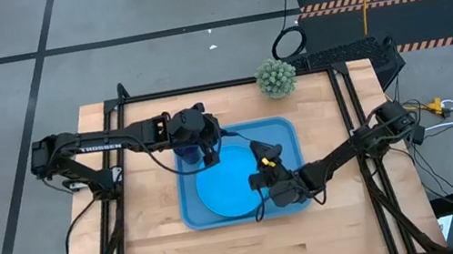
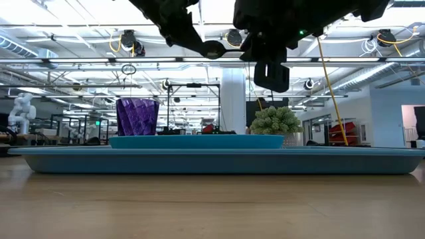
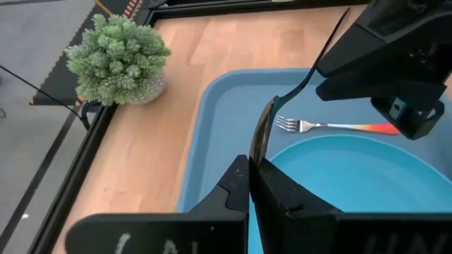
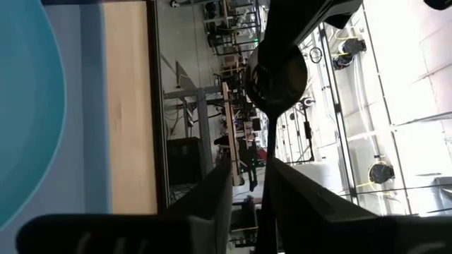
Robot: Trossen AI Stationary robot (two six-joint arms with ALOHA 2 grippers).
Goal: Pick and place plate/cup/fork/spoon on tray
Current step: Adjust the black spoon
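Note:
The dark spoon (image 2: pixel 212 48) hangs in the air above the blue tray (image 1: pixel 287 128), with my left gripper (image 3: pixel 251 168) shut on its bowl end. Its handle (image 4: pixel 266 176) runs between the two fingers of my right gripper (image 4: pixel 251 169), which stand apart with a gap beside the handle. The sky-blue plate (image 1: pixel 230 189) lies flat in the tray. On the tray's far left part stands the purple cup (image 2: pixel 137 116), under the left arm. The orange-handled fork (image 3: pixel 332 127) lies on the tray floor to the right of the plate. My left gripper pinches the spoon's bowl (image 3: pixel 260 130) between its two fingers, the bowl showing edge-on. The fingers come slanting down from the table's left. The spoon is lifted clear of the tray, its handle reaching away toward the right gripper. My right gripper: I cannot tell whether a finger touches the handle.
A small green plant (image 1: pixel 276 77) in a pot stands at the table's far edge, beyond the tray. Bare wood lies in front of the tray and to its left and right. A black frame rail (image 3: pixel 92 134) borders the tabletop.

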